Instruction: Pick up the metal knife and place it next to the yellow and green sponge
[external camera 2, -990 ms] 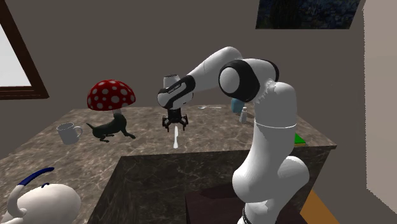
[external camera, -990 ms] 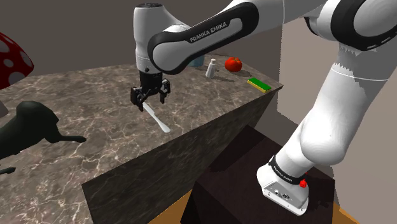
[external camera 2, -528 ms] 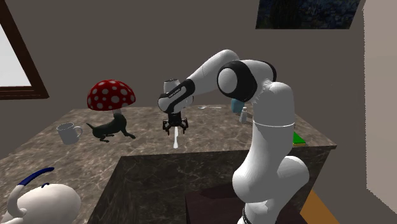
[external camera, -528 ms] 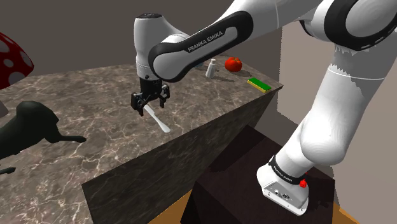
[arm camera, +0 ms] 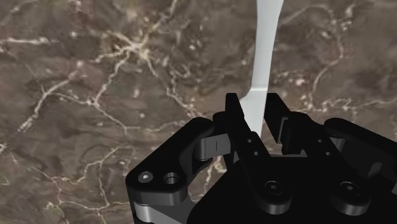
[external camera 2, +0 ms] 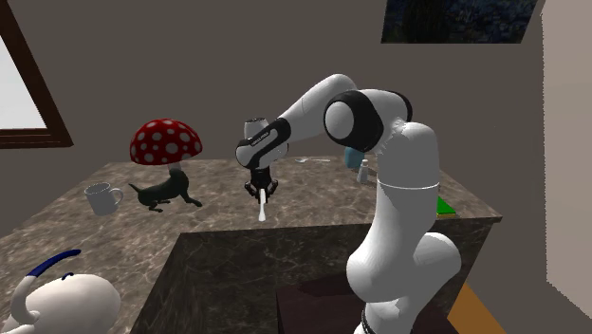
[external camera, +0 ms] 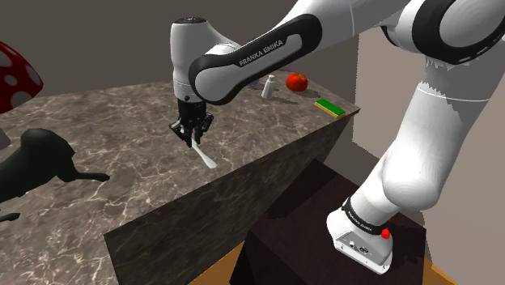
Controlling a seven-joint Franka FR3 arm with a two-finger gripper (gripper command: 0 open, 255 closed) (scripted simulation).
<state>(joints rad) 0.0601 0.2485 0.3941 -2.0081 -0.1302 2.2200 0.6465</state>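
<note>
The gripper stands low over the marble counter, above the near end of the pale knife. Half a second ago its fingers were spread on either side of that end. Now they have drawn in, and the wrist view shows them clasping the knife between them, the gripper nearly closed. The knife has not moved. It lies flat on the counter, its handle pointing away from the hand towards the counter's front edge. The green and yellow sponge sits well apart at the far corner, near a red tomato, as before.
</note>
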